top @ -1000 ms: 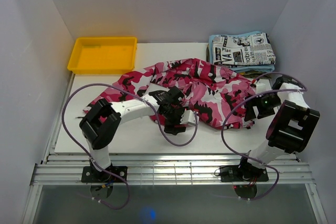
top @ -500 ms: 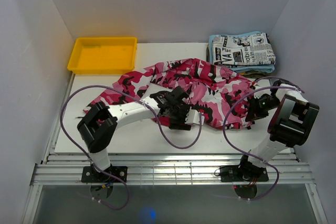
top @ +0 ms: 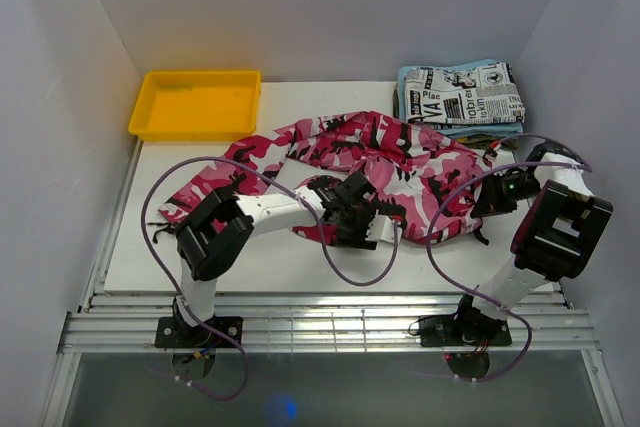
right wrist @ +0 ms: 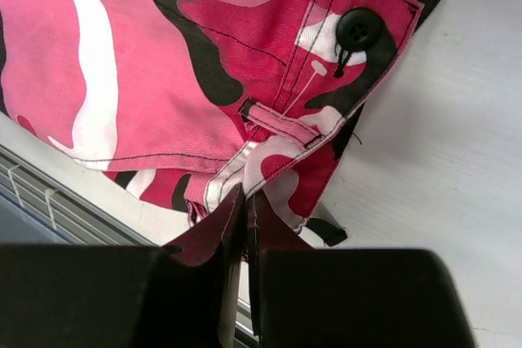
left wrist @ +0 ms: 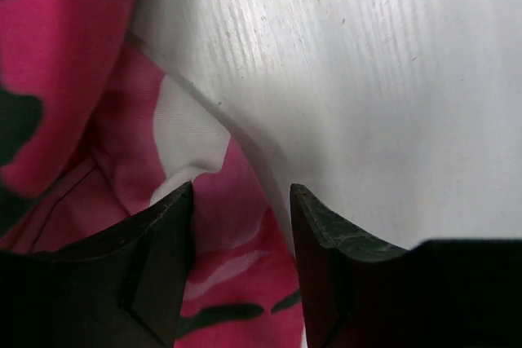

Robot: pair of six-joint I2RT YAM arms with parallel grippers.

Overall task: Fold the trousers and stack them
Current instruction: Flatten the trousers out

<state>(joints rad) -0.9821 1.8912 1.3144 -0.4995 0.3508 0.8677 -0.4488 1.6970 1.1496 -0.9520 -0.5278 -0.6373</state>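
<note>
The pink, white and black camouflage trousers (top: 400,162) lie crumpled across the middle of the white table (top: 250,259), running from far left to right. My left gripper (top: 362,227) is low over their near edge. In the left wrist view its jaws (left wrist: 241,201) stand partly apart with a pink fold (left wrist: 232,234) lying between them, not pinched. My right gripper (top: 488,205) is at the trousers' right end. Its fingers (right wrist: 245,198) are shut on the hem of the waistband (right wrist: 269,152), just below a belt loop and a black button (right wrist: 359,28).
An empty yellow tray (top: 195,105) sits at the back left. At the back right, a folded newspaper-print garment (top: 462,93) rests on light blue cloth (top: 500,130). White walls close in both sides, and a slatted rail (top: 330,327) runs along the near edge.
My left gripper moved right along the trousers' near edge and its jaws narrowed. My right gripper went from open to shut on the waistband hem.
</note>
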